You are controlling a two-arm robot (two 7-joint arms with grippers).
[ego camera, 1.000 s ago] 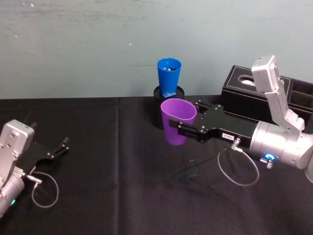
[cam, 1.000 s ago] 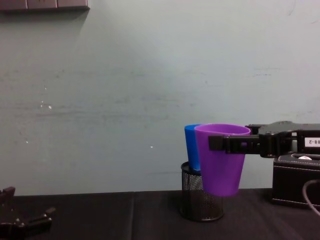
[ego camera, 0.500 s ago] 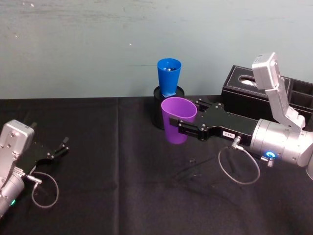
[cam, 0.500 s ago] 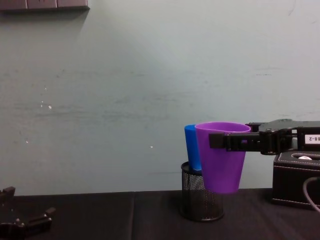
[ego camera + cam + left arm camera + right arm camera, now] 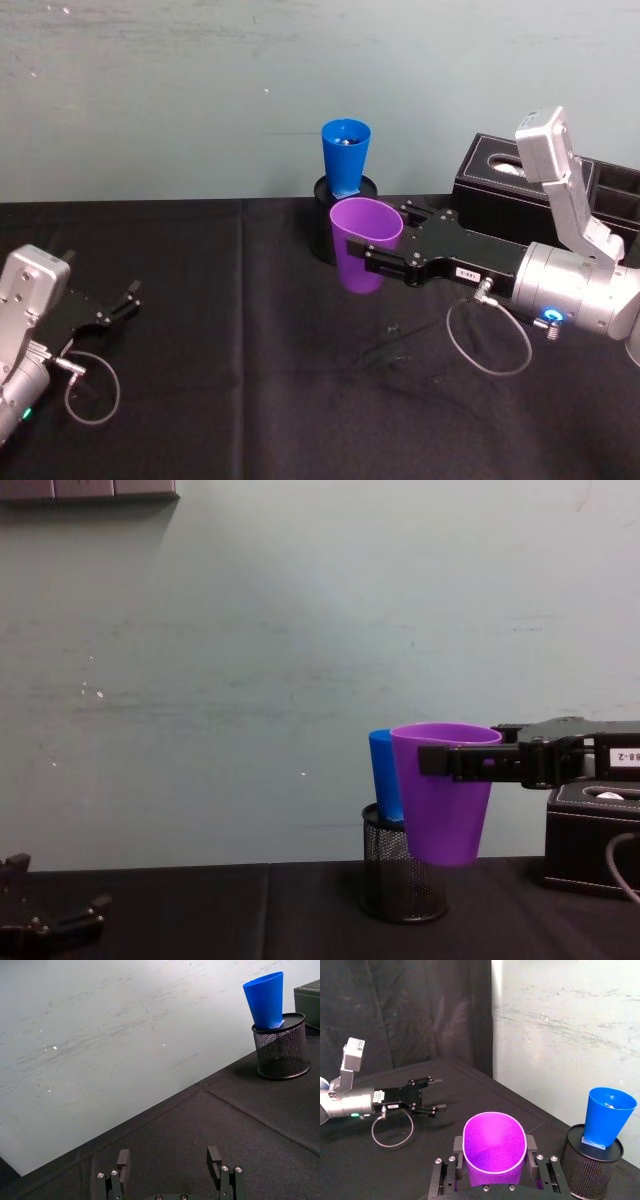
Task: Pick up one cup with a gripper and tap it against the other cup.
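Observation:
My right gripper (image 5: 386, 240) is shut on the purple cup (image 5: 362, 250) and holds it upright in the air, just in front of the blue cup (image 5: 345, 156). The blue cup stands on an upturned black mesh pen holder (image 5: 321, 218) near the wall. From the chest view the purple cup (image 5: 445, 800) overlaps the blue cup (image 5: 382, 775). In the right wrist view the purple cup (image 5: 495, 1142) sits between the fingers (image 5: 457, 1147), and the blue cup (image 5: 607, 1116) is apart from it. My left gripper (image 5: 125, 300) rests open on the table at the near left.
A black box (image 5: 500, 178) stands on the table at the right, behind my right arm. The pen holder (image 5: 398, 888) sits on the black cloth (image 5: 240, 380), which has free room in the middle and front. A pale wall closes the back.
The purple cup has stayed where it was in my right gripper. The left arm has not moved.

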